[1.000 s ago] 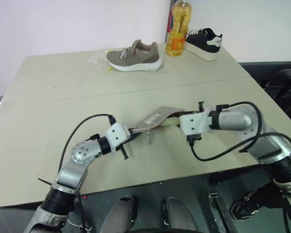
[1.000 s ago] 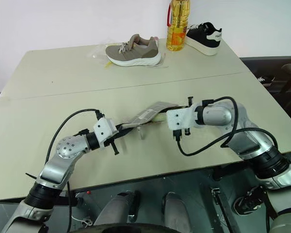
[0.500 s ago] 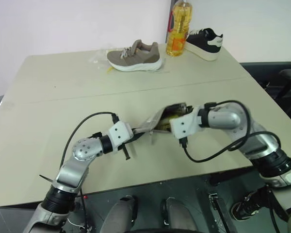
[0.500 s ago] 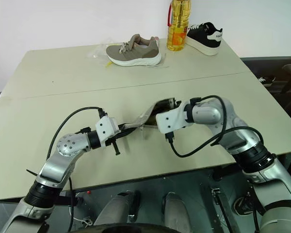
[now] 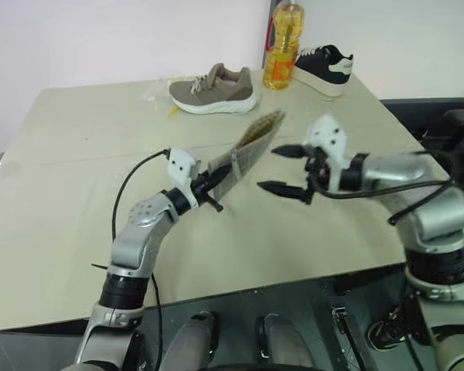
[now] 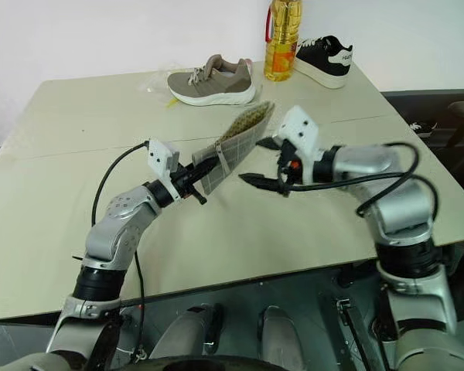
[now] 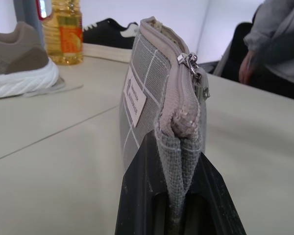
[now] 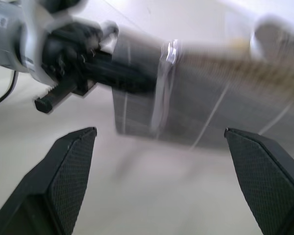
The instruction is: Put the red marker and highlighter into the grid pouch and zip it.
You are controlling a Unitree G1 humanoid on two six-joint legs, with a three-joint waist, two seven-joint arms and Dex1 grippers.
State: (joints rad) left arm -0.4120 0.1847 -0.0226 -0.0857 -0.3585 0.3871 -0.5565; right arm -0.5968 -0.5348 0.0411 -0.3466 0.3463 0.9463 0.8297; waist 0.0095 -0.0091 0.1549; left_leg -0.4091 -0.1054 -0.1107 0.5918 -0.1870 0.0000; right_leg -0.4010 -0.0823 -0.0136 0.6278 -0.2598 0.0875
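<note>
From the head views, the flat grey fabric grid pouch (image 5: 247,151) with white grid lines is held up off the beige table (image 5: 77,162), one end pinched between the closed fingers of the left gripper (image 5: 213,183); the right gripper (image 5: 284,170) moves just beside it, fingers spread wide and empty.

In the left wrist view the pouch (image 7: 157,98) stands on edge, its seam crumpled between the black fingers (image 7: 137,196): soft, light cloth, likely to flop. The zipper pull (image 7: 202,88) looks the best handhold.

In the right wrist view the pouch lies beyond the open fingers (image 8: 68,161).

No legible text: grid pouch (image 7: 152,105) white label print and bottle (image 7: 62,32) label too blurred.
</note>
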